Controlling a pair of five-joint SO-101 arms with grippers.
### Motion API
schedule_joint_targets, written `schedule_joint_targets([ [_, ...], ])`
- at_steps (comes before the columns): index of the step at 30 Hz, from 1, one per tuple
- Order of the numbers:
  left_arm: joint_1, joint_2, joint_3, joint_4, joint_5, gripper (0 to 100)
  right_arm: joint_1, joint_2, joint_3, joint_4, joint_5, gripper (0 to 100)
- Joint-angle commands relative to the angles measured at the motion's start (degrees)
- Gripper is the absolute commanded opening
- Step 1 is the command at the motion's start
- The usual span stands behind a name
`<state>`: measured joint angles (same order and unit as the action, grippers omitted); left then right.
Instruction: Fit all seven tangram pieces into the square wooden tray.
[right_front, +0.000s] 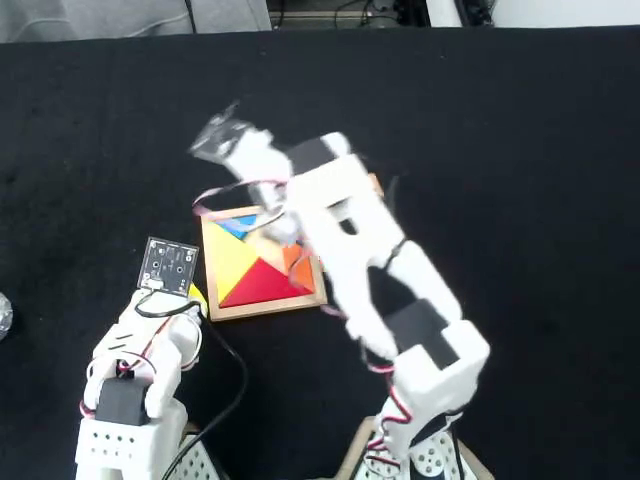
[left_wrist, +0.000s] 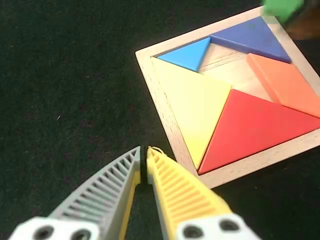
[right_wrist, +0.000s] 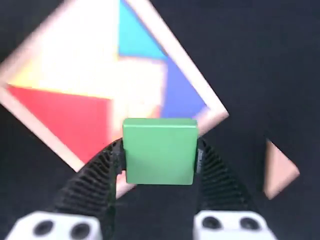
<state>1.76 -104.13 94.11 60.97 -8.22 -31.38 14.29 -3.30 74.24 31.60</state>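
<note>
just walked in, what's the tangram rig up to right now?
The right arm's fingers hold a green square piece over one edge of the square wooden tray. A yellow triangle, red triangle, light blue triangle, dark blue piece and orange piece already sit in it. A pale orange triangle lies outside on the black table. The left arm's fingers are shut and empty beside the tray.

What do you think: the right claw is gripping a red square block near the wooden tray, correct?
Not quite. The square block in the right claw is green, not red, as the right wrist view shows; it is held near the wooden tray.
</note>
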Motion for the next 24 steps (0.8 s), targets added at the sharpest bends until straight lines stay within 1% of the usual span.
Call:
schedule_joint_targets([
  [1,0.66,-0.35,-0.48,-0.70,0.00,3,-4.22,1.80,-3.21,-2.73,-2.02,9.6],
  [5,0.66,-0.35,-0.48,-0.70,0.00,3,-3.60,8.04,-6.64,-2.73,-2.11,9.6],
  [10,0.66,-0.35,-0.48,-0.79,0.00,3,-3.43,14.29,-13.23,-2.73,-6.07,9.6],
  [14,0.66,-0.35,-0.48,-0.70,0.00,3,-3.43,18.51,-17.01,-2.64,-6.07,9.6],
  [24,0.13,-0.35,-0.66,-0.62,0.00,3,-3.34,22.11,-22.29,1.85,-6.42,9.6],
])
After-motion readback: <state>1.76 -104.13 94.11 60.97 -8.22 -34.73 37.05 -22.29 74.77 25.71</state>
